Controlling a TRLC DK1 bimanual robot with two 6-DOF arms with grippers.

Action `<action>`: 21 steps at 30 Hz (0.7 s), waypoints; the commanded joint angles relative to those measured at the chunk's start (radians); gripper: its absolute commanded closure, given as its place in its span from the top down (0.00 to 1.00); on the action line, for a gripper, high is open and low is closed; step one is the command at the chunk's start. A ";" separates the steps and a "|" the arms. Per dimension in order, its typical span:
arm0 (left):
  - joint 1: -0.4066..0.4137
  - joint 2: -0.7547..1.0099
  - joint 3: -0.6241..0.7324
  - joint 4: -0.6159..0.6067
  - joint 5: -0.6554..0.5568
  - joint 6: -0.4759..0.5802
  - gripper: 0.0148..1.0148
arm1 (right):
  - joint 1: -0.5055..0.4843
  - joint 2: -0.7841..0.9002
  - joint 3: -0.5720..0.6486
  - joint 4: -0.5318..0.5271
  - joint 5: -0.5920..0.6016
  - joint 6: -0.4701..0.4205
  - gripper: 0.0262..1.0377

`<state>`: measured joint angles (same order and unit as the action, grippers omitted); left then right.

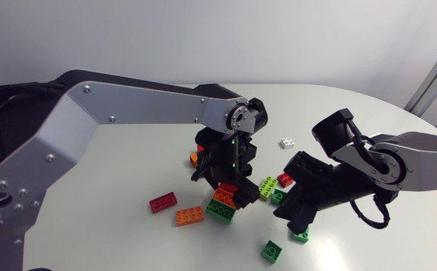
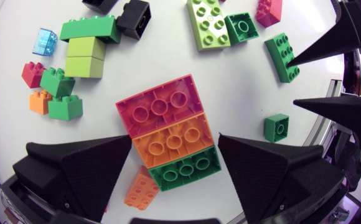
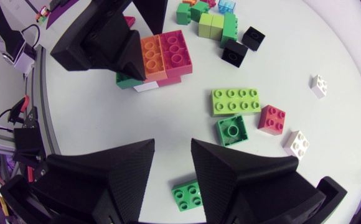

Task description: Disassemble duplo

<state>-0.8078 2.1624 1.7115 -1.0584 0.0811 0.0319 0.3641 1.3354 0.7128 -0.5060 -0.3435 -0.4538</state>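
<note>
Overhead, left gripper (image 1: 222, 188): it comes in from the left and points down over the middle of the white table (image 1: 128, 150). Its tips are at a joined block of pink, orange and green plastic studded bricks (image 1: 222, 203).
Overhead, right gripper (image 1: 294, 214): low and near the joined block but apart from it, with loose bricks around.
Left wrist, grasp: both fingers look pressed against the sides of the joined block (image 2: 168, 134) at the orange and green bricks. The pink end is free.
Left wrist, axis: the long axis runs along the gap between the fingers, green end toward the wrist and pink end pointing ahead. The hollow undersides face the camera.
Right wrist, claw: the right gripper's fingers are narrowly parted with nothing between them. A small dark-green square brick (image 3: 187, 194) lies on the table below.
Right wrist, block: ahead of the right gripper and part-covered by the left's finger, with the pink brick exposed.
Step, as I judge: the right claw should take the pink brick alone across its short sides, then tip it off at the seam, not tug along the axis, while the left holds firm.
</note>
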 commanded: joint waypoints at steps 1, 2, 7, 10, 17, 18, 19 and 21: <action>-0.016 0.043 0.030 -0.006 0.000 -0.036 0.95 | -0.010 -0.015 -0.039 -0.020 -0.006 -0.020 0.43; -0.019 0.047 0.031 -0.008 0.000 -0.038 0.95 | -0.013 -0.016 -0.041 -0.020 -0.006 -0.023 0.43; -0.025 0.060 0.034 -0.008 -0.001 -0.046 0.96 | -0.017 -0.024 -0.050 -0.020 -0.008 -0.026 0.43; -0.025 0.070 0.031 -0.009 -0.015 -0.047 0.96 | -0.017 -0.030 -0.052 -0.022 -0.009 -0.026 0.43; -0.005 0.074 0.017 0.008 -0.037 -0.050 0.34 | -0.030 -0.054 -0.050 -0.039 -0.025 -0.033 0.43; 0.001 0.073 0.013 0.014 -0.037 -0.050 0.34 | -0.031 -0.059 -0.052 -0.042 -0.025 -0.036 0.43; 0.004 0.071 0.010 0.015 -0.037 -0.046 0.33 | -0.031 -0.062 -0.053 -0.043 -0.025 -0.037 0.43; 0.006 0.057 -0.003 0.020 -0.037 -0.035 0.31 | -0.034 -0.065 -0.055 -0.045 -0.025 -0.040 0.43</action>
<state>-0.8150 2.2086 1.7199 -1.0496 0.0486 0.0055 0.3389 1.2793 0.6823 -0.5320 -0.3634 -0.4721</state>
